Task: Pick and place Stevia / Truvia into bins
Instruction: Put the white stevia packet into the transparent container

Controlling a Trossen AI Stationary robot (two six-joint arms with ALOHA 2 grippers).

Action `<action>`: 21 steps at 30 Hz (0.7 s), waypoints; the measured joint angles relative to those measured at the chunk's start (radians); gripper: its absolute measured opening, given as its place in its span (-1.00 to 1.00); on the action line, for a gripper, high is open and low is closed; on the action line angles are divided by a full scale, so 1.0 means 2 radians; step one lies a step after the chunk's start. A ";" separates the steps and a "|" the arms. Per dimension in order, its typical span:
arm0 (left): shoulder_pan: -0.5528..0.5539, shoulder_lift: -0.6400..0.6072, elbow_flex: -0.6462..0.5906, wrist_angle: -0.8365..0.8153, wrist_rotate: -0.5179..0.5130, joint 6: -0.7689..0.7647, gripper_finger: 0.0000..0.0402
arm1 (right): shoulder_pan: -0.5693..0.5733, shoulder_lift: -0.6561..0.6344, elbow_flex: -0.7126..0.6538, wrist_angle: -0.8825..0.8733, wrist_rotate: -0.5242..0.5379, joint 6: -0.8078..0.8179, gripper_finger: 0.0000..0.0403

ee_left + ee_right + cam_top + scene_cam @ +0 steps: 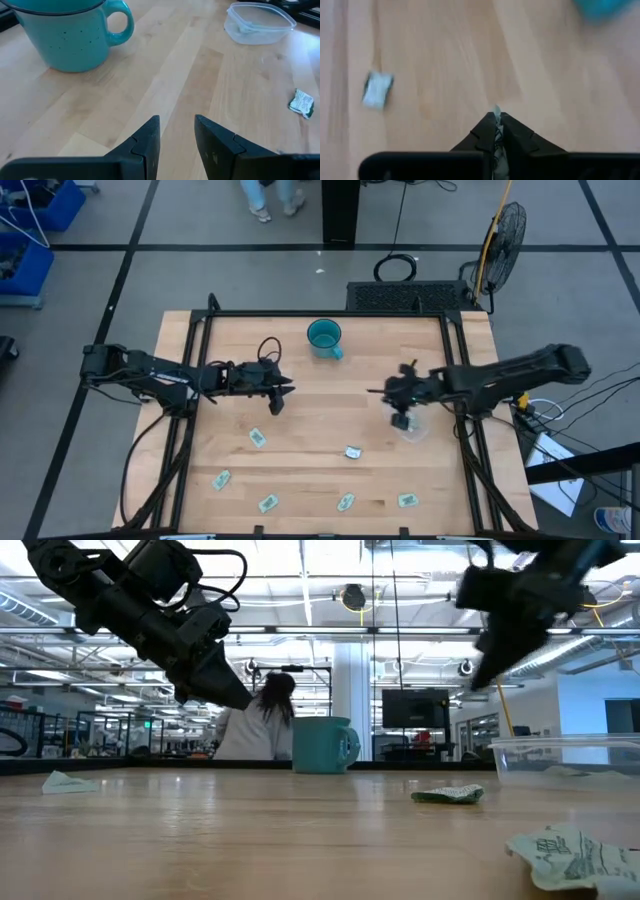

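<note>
Several pale green and white sachets lie flat on the near half of the table, among them sachet (258,438), a crumpled sachet (352,451) (447,795) (301,103), and sachet (407,500). The clear tub (412,426) (565,755) (257,22) stands right of centre. My right gripper (400,408) (488,668) (496,116) hovers over the tub's far-left edge, shut on a sachet. My left gripper (280,393) (240,698) (176,131) is open above bare wood left of centre, holding nothing. My right gripper pinches a sachet between its two fingers. Only a thin pale edge (496,109) sticks out past the fingertips, and more of the sachet shows between the fingers. The fingers point down at a slant, and the sachet is lifted clear of the table.
A teal mug (325,338) (325,745) (65,35) stands at the far middle of the table. A black frame runs along the table's left, far and right sides. Bare wood lies between the two grippers. A person stands in the room beyond the far edge.
</note>
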 joint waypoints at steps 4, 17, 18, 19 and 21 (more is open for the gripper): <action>0.000 0.000 0.000 -0.003 0.000 0.000 -0.37 | 0.023 -0.012 0.000 -0.101 0.000 0.071 -0.79; -0.004 0.000 0.000 -0.057 0.036 0.004 -0.37 | 0.044 0.025 0.000 -0.093 0.004 0.052 -0.32; -0.006 -0.001 0.000 -0.068 0.048 0.016 -0.37 | 0.044 0.025 0.000 -0.080 0.010 0.038 -0.29; -0.008 -0.005 0.000 -0.080 0.069 0.036 -0.37 | 0.044 0.025 0.000 -0.061 0.018 0.021 -0.27; -0.015 -0.019 0.001 -0.100 0.110 0.067 -0.37 | 0.044 0.022 0.000 -0.016 0.033 -0.018 -0.23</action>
